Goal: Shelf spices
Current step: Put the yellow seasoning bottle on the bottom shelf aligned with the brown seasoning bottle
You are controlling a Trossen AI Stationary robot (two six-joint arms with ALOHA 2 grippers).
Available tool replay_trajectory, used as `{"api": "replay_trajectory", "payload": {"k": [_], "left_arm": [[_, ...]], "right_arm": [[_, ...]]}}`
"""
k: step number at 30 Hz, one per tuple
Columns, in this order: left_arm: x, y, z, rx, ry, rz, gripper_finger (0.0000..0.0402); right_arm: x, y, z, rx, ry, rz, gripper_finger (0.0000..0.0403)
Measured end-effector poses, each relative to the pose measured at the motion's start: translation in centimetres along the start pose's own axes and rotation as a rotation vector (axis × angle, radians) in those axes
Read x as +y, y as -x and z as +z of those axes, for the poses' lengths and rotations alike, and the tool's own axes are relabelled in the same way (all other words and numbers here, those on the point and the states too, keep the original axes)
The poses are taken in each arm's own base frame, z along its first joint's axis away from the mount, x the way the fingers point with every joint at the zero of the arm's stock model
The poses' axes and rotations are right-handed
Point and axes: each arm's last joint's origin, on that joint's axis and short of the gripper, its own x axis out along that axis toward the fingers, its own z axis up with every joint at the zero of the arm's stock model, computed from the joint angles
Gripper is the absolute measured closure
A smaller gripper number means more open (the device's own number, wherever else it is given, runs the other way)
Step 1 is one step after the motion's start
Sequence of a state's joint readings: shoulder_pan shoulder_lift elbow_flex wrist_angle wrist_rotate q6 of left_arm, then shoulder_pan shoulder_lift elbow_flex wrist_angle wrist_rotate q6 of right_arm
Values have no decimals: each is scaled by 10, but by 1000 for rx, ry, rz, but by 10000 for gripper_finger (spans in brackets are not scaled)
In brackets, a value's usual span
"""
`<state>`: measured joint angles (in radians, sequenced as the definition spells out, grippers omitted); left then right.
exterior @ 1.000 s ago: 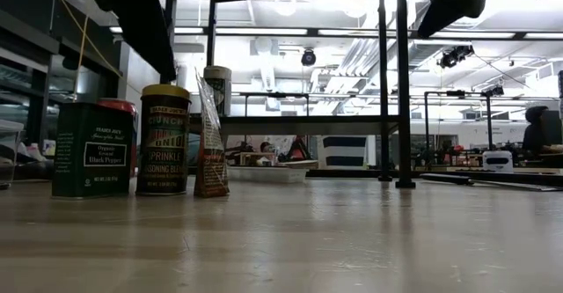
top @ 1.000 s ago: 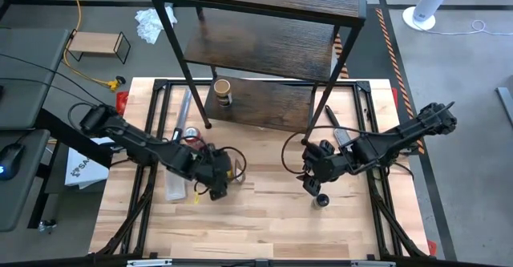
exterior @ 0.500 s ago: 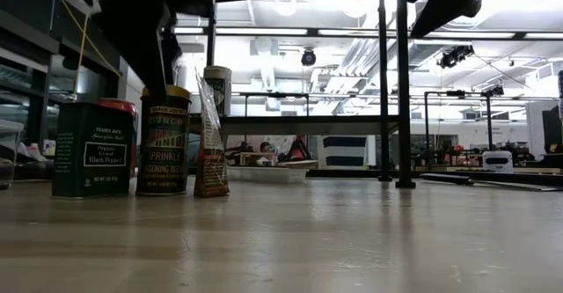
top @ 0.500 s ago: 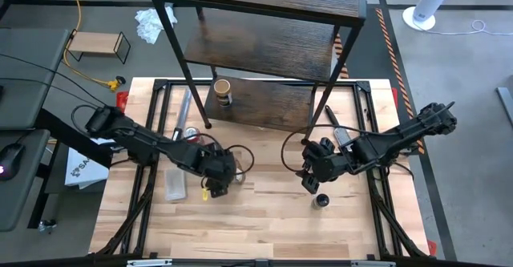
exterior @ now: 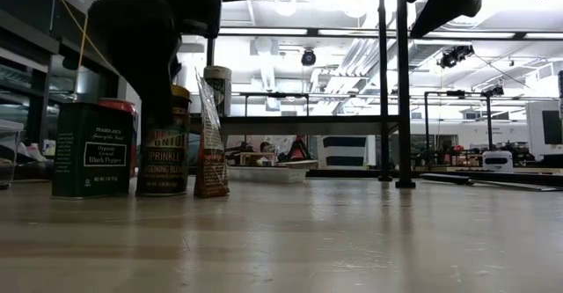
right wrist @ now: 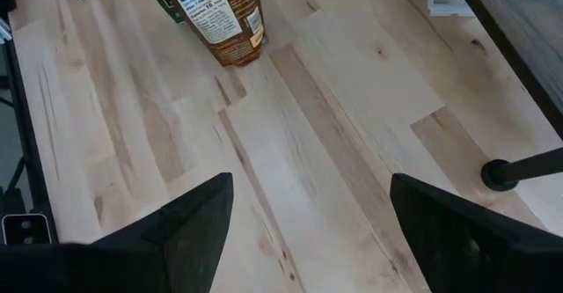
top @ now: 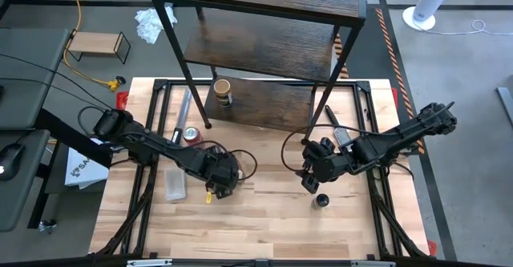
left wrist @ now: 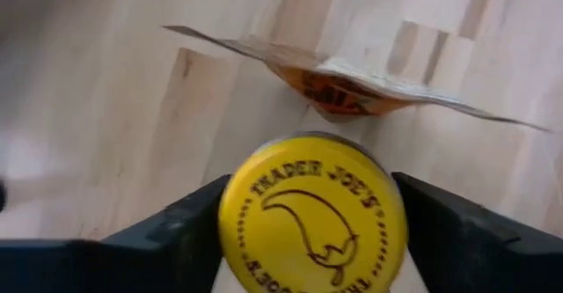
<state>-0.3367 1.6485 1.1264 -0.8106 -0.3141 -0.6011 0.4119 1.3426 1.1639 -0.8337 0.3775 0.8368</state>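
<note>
Between my left gripper (left wrist: 310, 240) fingers sits the yellow-lidded jar (left wrist: 312, 216), upright, axis vertical, jaws spread either side of its lid and not yet pressing, I judge. It stands on the table (top: 264, 219), well forward of the shelf (top: 264, 54). My right gripper (right wrist: 308, 231) waits farther off, fingers parted and empty.

R tool (right wrist: 308, 231) hung w/ fingers spread over bare desk (right wrist: 334, 152); brown spice pouch (right wrist: 220, 16) stood well beyond, label showing.
</note>
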Motion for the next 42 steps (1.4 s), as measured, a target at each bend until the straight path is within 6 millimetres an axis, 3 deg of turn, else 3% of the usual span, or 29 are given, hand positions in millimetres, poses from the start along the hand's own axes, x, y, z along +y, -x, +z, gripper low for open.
{"api": "replay_trajectory", "payload": {"k": [4,8,11,15,18,25,31,36,42], "left_arm": [[3,9,3,-40,52,28,186],[9,31,9,-78,69,31,188],[17,60,16,-144,117,54,188],[33,105,34,-386,253,141,188],[51,122,52,-513,313,233,188],[112,103,96,-462,368,300,188],[165,73,111,-343,487,304,188],[185,60,114,-291,528,285,188],[191,51,116,-254,515,256,179]], "right_arm": [[0,0,0,0,0,0,98],[0,0,0,-1,-1,0,98],[0,0,0,-7,0,-7,98],[-1,0,1,-27,-2,-24,98],[-2,0,2,-37,-21,-35,98],[-8,-3,8,-48,-53,-55,98],[-12,-6,14,-60,-80,-62,98],[-13,-7,18,-80,-101,-50,98],[-12,-7,21,-99,-124,-32,98]]}}
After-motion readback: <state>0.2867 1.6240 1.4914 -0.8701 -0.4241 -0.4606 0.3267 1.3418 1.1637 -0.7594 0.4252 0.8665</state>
